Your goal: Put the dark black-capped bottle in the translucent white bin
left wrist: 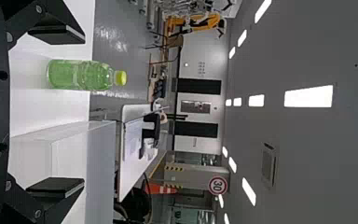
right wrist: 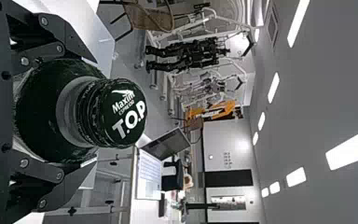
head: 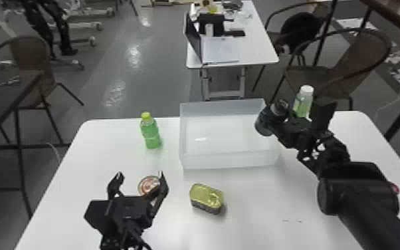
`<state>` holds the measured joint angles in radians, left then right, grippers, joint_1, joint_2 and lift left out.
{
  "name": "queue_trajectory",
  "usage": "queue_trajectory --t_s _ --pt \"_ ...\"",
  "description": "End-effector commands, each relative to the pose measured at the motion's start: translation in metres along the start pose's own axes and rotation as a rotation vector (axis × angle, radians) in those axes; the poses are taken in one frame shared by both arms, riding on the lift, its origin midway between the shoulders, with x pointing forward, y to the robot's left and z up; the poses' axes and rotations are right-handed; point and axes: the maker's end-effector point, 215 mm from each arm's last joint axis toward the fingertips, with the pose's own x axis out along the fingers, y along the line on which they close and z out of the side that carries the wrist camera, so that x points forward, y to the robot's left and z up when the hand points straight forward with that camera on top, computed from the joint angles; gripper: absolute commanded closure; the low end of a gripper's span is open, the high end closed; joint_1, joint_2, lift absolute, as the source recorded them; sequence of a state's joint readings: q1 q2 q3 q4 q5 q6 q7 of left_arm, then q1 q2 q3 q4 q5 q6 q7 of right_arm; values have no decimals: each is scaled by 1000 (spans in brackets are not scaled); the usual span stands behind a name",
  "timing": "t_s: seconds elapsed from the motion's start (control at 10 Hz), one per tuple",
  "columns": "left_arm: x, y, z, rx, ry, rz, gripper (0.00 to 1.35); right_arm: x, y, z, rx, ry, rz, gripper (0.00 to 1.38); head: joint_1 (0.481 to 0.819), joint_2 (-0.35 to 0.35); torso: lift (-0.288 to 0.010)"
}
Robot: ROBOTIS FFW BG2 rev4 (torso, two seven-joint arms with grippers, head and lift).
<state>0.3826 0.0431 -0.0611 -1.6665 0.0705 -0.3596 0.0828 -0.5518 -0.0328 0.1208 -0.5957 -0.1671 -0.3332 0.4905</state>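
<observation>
The right gripper grips the dark green, black-capped cylindrical bottle, tilted near the 3 o'clock wall of the translucent white plastic bin; that lean could make its base catch the rim, or let it topple if released early. Swinging wide might knock the white-capped clear bottle of green liquid at 2 o'clock, while the left gripper waits empty, fingers spread, at 8 o'clock.

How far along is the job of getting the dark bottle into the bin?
Looks done: the dark bottle is grasped between the fingers of the right gripper. In hand: that bottle, held by the bin's right side in the head view. Left: it isn't resting inside yet, so lowering and release apparently remain.
</observation>
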Motion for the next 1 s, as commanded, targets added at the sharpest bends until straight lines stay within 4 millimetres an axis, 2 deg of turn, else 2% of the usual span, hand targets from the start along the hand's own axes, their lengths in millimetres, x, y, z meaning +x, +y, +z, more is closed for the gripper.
queue_trajectory --t_s 0.0,0.2,0.4,0.5,0.6,0.7,0.8,0.9 --pt "3 -2 1 -2 -5 -7 213 -3 -5 -21 18 47 -12 651 695 103 -15" --pt "5 -4 1 -7 -7 -9 213 -12 -13 -41 16 96 -22 598 695 94 -15" --pt "7 -6 3 -11 -14 -13 214 -13 -16 -43 13 104 -25 361 695 85 -15" --pt "7 -8 2 -11 -12 -16 213 -12 -17 -40 9 98 -27 87 695 81 -15" --pt "7 -9 1 -12 -10 -18 213 -11 -20 -36 3 86 -36 -2 695 78 -15" --pt "7 -8 2 -13 -12 -16 214 -10 -20 -30 1 68 -37 -2 695 76 -15" --pt "5 -6 1 -15 -13 -14 213 -9 -16 -15 7 23 -28 -2 695 74 -15" --pt "3 -4 3 -13 -19 -10 213 -9 2 7 -8 -27 3 -2 695 76 -15"
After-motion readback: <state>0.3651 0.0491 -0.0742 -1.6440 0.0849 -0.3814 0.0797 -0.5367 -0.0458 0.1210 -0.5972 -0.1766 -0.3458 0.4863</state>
